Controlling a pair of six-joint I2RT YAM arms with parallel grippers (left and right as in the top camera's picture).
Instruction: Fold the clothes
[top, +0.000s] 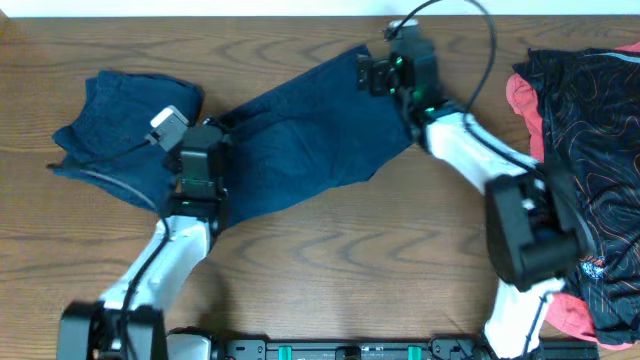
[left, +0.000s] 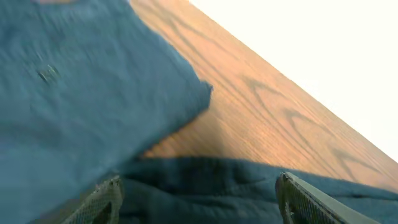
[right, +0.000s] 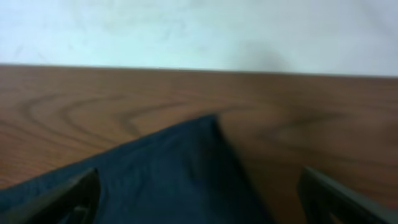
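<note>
A dark navy garment (top: 310, 130) lies spread across the table from centre-left to upper right. A second navy garment (top: 120, 130) lies bunched at the left; it also shows in the left wrist view (left: 81, 81). My left gripper (top: 208, 130) is open over the spread garment's left end, with the cloth (left: 199, 193) below its fingers (left: 199, 202). My right gripper (top: 368, 70) is open at the garment's upper right corner. That pointed corner (right: 180, 168) lies below its fingers (right: 199, 199). Neither gripper holds anything.
A pile of black and red patterned clothes (top: 590, 150) lies at the right edge, beside the right arm. Bare wooden table (top: 350, 260) runs along the front. The table's far edge meets a white wall (right: 199, 31) just behind the right gripper.
</note>
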